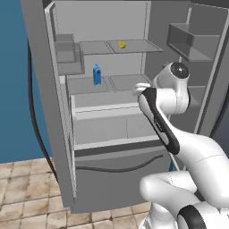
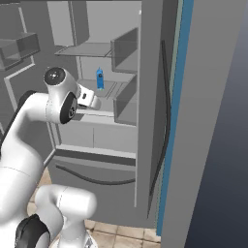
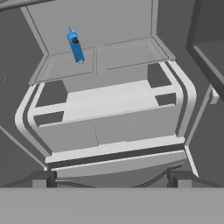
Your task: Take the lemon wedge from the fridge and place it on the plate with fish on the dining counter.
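The fridge (image 1: 112,129) stands open before me, its grey shelves and bins showing. On the upper shelf lies the lemon wedge (image 1: 121,44), tiny and bright yellow, right of the middle. My gripper (image 3: 111,178) is open and holds nothing; its two dark fingertips (image 3: 43,178) stand wide apart, pointing into the fridge (image 3: 109,131) at the level of the white bins. It hovers in front of the middle shelf, below and right of the lemon wedge. The plate with fish and the dining counter are out of view.
A small blue bottle (image 1: 96,74) (image 2: 100,79) (image 3: 76,46) stands upright on the middle shelf, left of centre. Door bins (image 1: 190,42) hang on the open right door and the open left door (image 1: 42,89) flanks the other side. Tiled floor (image 1: 27,192) lies below.
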